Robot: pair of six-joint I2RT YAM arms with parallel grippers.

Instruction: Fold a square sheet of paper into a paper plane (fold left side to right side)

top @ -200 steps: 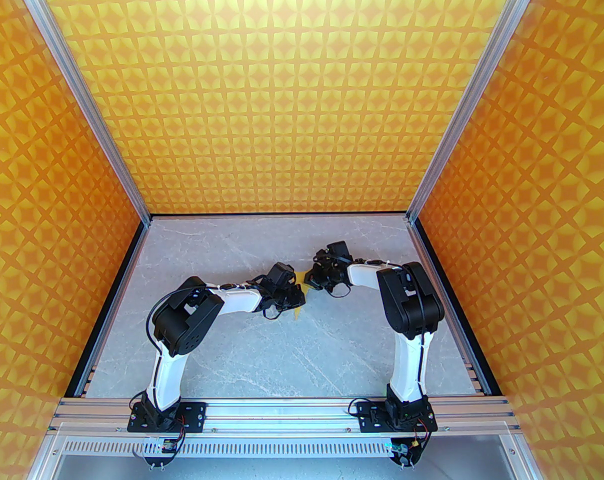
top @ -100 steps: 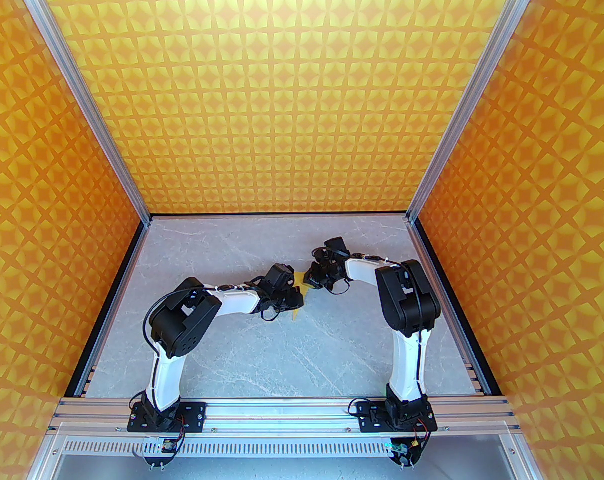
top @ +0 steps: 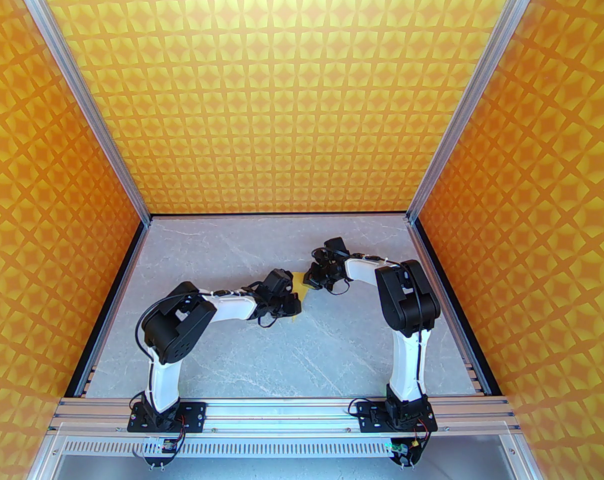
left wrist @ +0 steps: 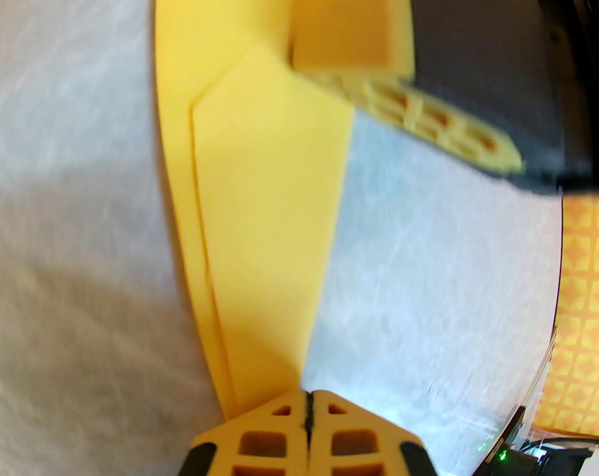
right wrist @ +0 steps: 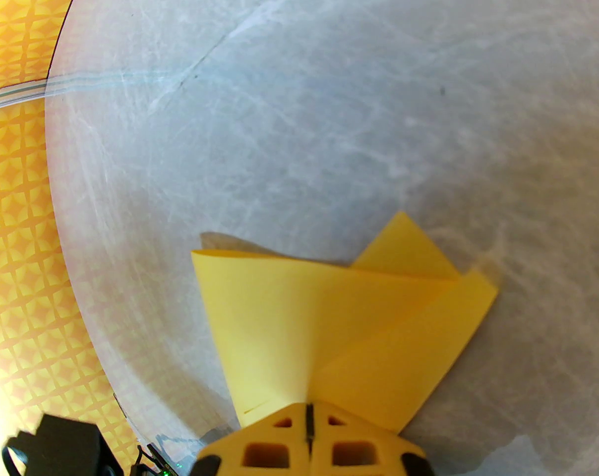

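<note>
Now, left wall (top: pixel 42 218): orange-yellow star pattern, with an aluminium post at its far corner.
Left arm (top: pixel 232 309): mine, bent in from its base at the near edge toward the middle of the grey marbled table (top: pixel 282 363).
Left gripper (top: pixel 291 306): my fingers are pressed together. On the wrist camera the left gripper (left wrist: pixel 308 407) shows no gap between its yellow lattice tips. They sit at the narrow end of the paper. Cannot tell whether a layer is caught between them. This view is smeared.
Paper plane (top: pixel 302 295): plain yellow, only partly folded, mid-table between my two grippers and mostly hidden by them from above.
Paper plane, left wrist view (left wrist: pixel 265 206): a long tapering flap lies flat, with a thin strip of lower layer along its left edge.
Paper plane, right wrist view (right wrist: pixel 329 325): two flaps fan out and overlap, with a small triangular corner behind. The left flap's far edge is lifted and throws a shadow on the table.
Right gripper (top: pixel 313 280): closed tight on the paper. On its own camera the right gripper (right wrist: pixel 308 414) pinches the end from which the flaps spread. Seen from the left wrist, one of its lattice fingers (left wrist: pixel 428 122) lies against the paper's far end.
Right arm (top: pixel 407 298): mine, elbow high, forearm angled in toward the centre.
Right wall (top: pixel 557 218): same star pattern.
</note>
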